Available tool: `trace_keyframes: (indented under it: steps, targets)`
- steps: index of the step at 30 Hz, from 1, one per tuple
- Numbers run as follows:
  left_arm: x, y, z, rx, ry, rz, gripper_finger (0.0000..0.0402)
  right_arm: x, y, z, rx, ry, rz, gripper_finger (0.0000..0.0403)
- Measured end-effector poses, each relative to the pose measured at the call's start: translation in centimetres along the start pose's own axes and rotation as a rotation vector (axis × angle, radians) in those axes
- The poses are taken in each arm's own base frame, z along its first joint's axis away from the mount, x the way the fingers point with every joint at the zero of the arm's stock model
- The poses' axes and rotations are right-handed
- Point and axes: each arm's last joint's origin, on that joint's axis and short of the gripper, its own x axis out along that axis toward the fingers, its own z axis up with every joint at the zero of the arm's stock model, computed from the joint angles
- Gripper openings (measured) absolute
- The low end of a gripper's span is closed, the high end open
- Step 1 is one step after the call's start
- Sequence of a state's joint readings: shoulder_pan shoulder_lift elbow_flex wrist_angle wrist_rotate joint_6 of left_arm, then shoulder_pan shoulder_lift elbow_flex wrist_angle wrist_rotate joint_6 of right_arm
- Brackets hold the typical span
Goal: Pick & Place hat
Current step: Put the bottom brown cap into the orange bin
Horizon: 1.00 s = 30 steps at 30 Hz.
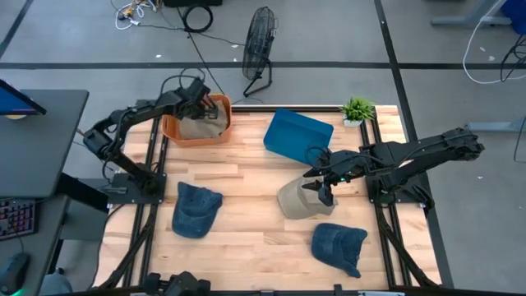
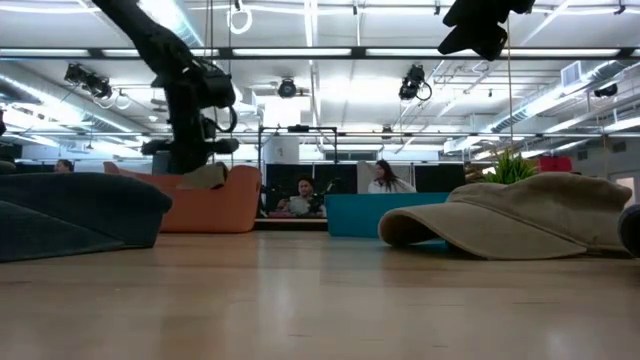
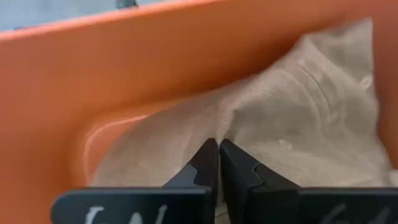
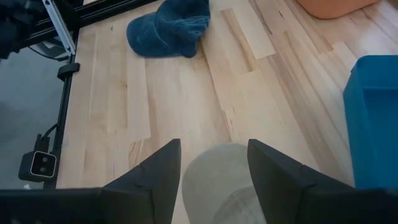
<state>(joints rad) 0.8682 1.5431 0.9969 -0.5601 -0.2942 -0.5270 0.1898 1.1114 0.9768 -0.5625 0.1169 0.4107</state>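
Right now the left gripper [image 1: 200, 105] is reaching into the orange bin [image 1: 174, 129] at the back left of the wooden table [image 1: 246, 177], its two fingers [image 3: 208, 163] pressed together with almost no gap between them. In the left wrist view a fold of the tan hat in the bin [image 3: 292, 118] sits right at the fingertips, so the gripper appears to be pinching the fabric, though the closeness of that view makes the exact hold hard to confirm. That hat lies against the inside wall of the bin, and in the low view a bit of it shows above the rim beneath the arm. The right gripper [image 1: 322, 187] hovers over a second tan hat [image 1: 300, 201] lying on the table toward the front right, just in front of the blue bin [image 1: 296, 138]. Its fingers [image 4: 158, 168] are spread wide apart with nothing between them, and the hat's rounded brim shows in the gap below. Two dark blue hats also rest on the table: one on the left [image 1: 196, 210] in front of the orange bin, another at the front right [image 1: 339, 245] near the tan hat. A small green plant [image 1: 357, 109] stands at the back right corner of the table.
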Motion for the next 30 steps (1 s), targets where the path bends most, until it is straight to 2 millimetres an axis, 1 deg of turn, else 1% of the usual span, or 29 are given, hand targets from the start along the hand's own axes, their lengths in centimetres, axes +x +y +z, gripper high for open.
trace_keyframes:
  steps: [3, 6, 9, 12, 14, 18, 20, 22, 25, 28, 30]
  targets:
    - [0.9, 0.1, -0.7, 0.006, -0.027, -0.016, 0.0028, 0.0, 0.0, 0.0, 0.001, 0.000, 0.000, 0.0190]
    - [1.3, 0.1, -1.1, 0.001, -0.042, -0.026, 0.0042, 0.0, 0.0, 0.0, 0.003, 0.000, 0.000, 0.0190]
    - [1.3, 0.0, -1.1, 0.019, -0.030, -0.052, 0.0063, 0.0, 0.0, 0.0, 0.001, 0.000, -0.001, 0.0190]
    - [0.9, -0.3, -0.6, 0.037, -0.015, -0.087, 0.0090, 0.0, 0.0, 0.0, 0.000, 0.000, -0.001, 0.0190]
    - [0.3, -0.7, -0.1, 0.042, -0.028, -0.103, 0.0109, 0.0, 0.0, 0.0, -0.002, 0.000, -0.001, 0.0190]
    - [-1.3, -1.6, 1.4, 0.117, -0.056, -0.119, 0.0140, 0.0, 0.0, 0.0, -0.003, 0.000, 0.000, 0.0190]
    - [-2.4, -2.0, 2.2, 0.146, -0.069, -0.127, 0.0148, 0.0, 0.0, 0.0, -0.003, 0.000, 0.000, 0.0190]
    - [-3.6, -2.6, 2.6, 0.165, -0.056, -0.132, 0.0150, 0.0, 0.0, 0.0, -0.003, 0.000, 0.000, 0.0190]
    - [-5.5, -3.6, 2.5, 0.239, -0.003, -0.154, 0.0144, 0.0, 0.0, 0.0, -0.003, 0.000, 0.001, 0.0190]
    - [-6.9, -4.5, 1.3, 0.330, 0.079, -0.139, 0.0123, 0.0, 0.0, 0.0, -0.003, 0.000, 0.001, 0.0190]
    - [-7.7, -5.2, 0.3, 0.375, 0.122, -0.132, 0.0097, 0.0, 0.0, 0.0, -0.004, 0.000, 0.001, 0.0190]
